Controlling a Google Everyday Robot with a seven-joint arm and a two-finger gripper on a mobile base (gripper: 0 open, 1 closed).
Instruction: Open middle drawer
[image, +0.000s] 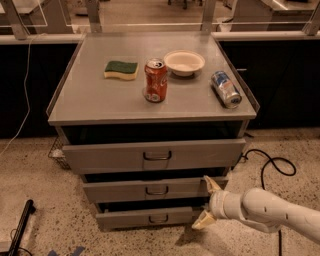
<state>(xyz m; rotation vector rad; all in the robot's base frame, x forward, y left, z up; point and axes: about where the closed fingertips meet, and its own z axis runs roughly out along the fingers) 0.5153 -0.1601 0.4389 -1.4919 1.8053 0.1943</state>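
Note:
The middle drawer (155, 190) is the second of three grey metal fronts in the cabinet, low and wide, with a small protruding bar handle (157, 190) at its centre. My gripper (207, 203) comes in from the lower right on a white arm and sits just off the drawer's right end, to the right of the handle. Its two tan fingers are spread, one (211, 184) near the middle drawer's front, the other (202, 221) down by the bottom drawer. It holds nothing.
The top drawer (154, 155) and bottom drawer (150, 218) flank the middle one. On the cabinet top (90, 102) sit a green-yellow sponge (121, 69), a red can (155, 80), a white bowl (184, 62) and a lying blue can (225, 89). A black cable (270, 167) lies on the floor at right.

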